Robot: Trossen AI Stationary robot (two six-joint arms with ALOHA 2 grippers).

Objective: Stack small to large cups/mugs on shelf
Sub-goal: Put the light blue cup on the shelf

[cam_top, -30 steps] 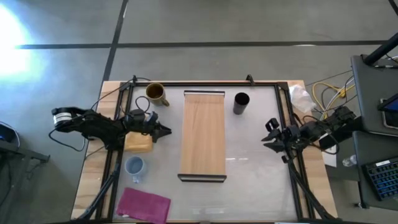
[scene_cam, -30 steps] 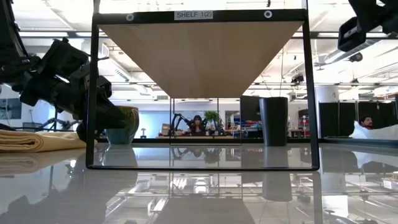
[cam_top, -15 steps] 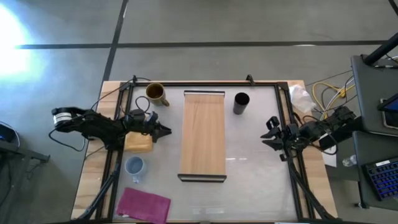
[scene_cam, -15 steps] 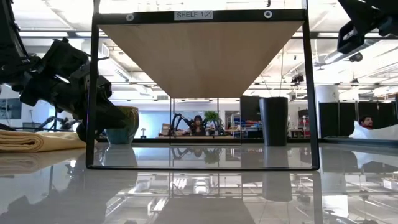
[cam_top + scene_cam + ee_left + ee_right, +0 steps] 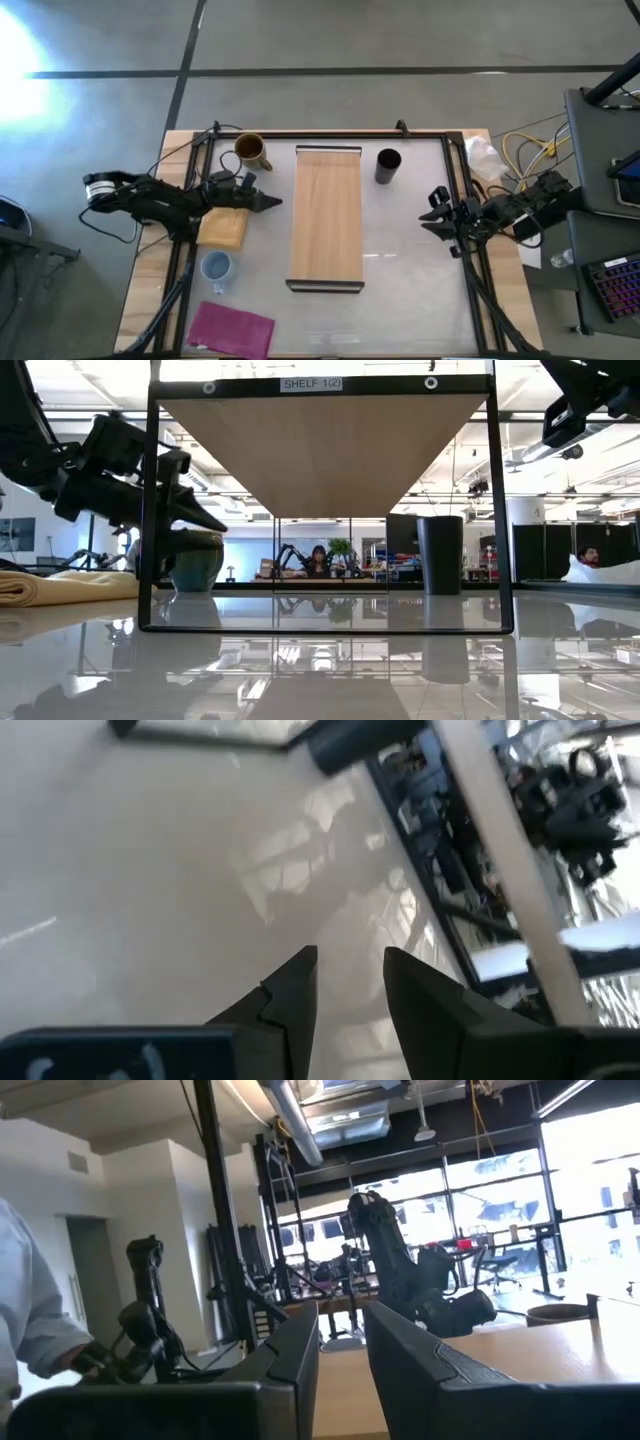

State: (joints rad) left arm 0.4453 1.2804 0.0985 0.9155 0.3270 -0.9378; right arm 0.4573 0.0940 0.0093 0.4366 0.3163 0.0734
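Left gripper (image 5: 272, 201) slightly parted, empty, between mustard mug (image 5: 250, 151) and shelf (image 5: 326, 217), right gripper (image 5: 430, 212) parted, idle

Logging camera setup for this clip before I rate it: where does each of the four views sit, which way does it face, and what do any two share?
High view: overhead, straight down on the shelf; both arms show, left tool, right tool.
Low view: table height, looking level under the shelf into the room; left arm at the picture's left.
Left wrist view: aimed down at the table; own fingers show.
Right wrist view: looks across the shelf at the left arm.
Shared: high and low views both show the black cup.
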